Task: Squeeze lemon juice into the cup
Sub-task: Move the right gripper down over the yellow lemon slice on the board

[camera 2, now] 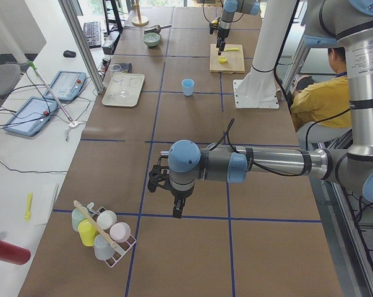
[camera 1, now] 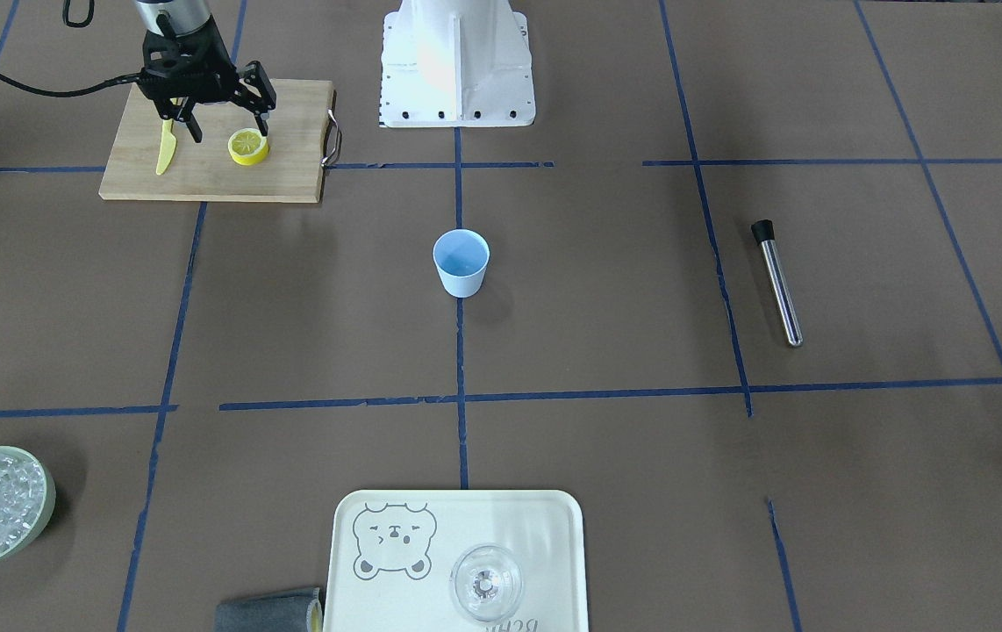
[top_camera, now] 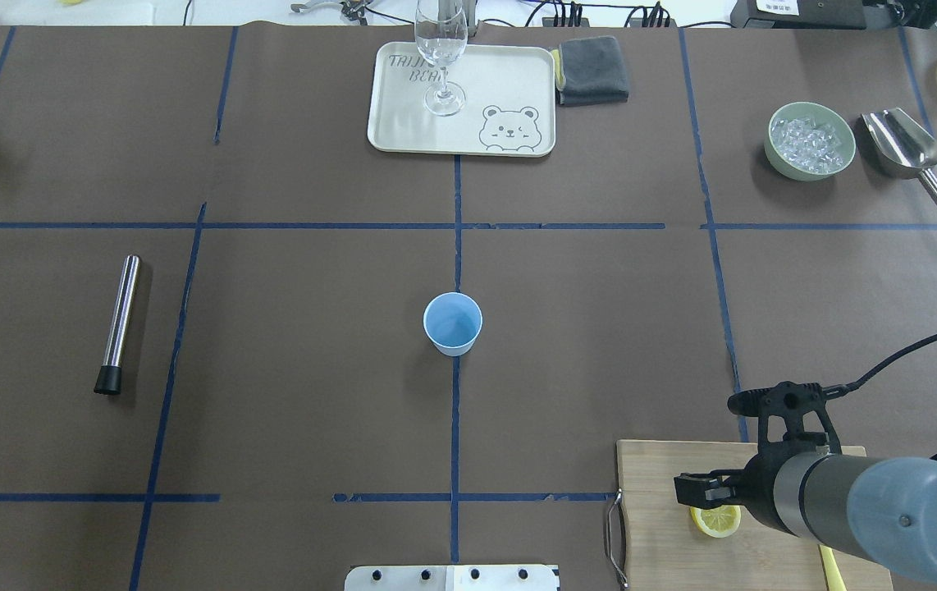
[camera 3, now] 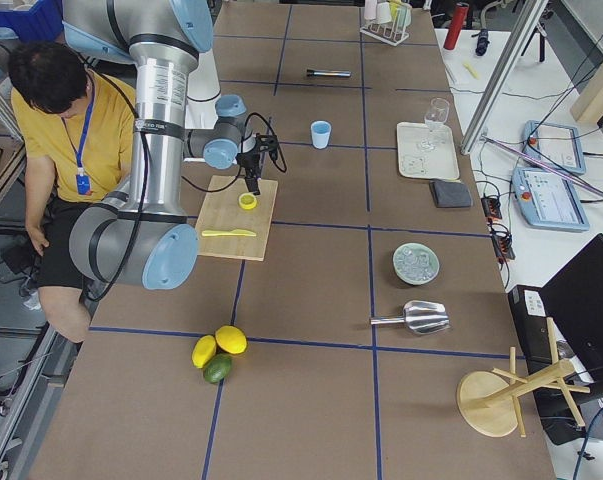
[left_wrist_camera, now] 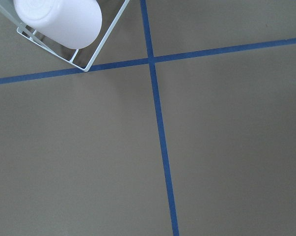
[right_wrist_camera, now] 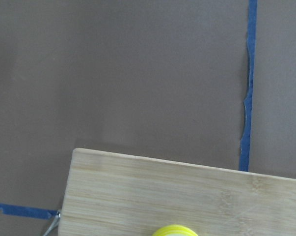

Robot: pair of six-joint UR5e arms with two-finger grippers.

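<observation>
Step in hand: approach for pick-up, nothing grasped yet. My right gripper (camera 1: 230, 132) hangs over the cutting board (camera 1: 203, 180), jaws spread wide, empty. Lemon (camera 1: 248, 147) lies cut face up on the board, about under my finger nearer the board's handle, not centred betw. the jaws. Toy knife (camera 1: 167, 147) lies on the board too, near the other finger. Cup (camera 1: 461, 262) stands upright mid-counter, well apart from the board, no obstruction betw. them. Left gripper (camera 2: 175, 209) hangs far off near a cup rack (camera 2: 102, 232); released or clenched, can't tell. Next move, in my judgement: shift sideways to centre on lemon, descend, clench w/o catching the knife, then carry over cup
</observation>
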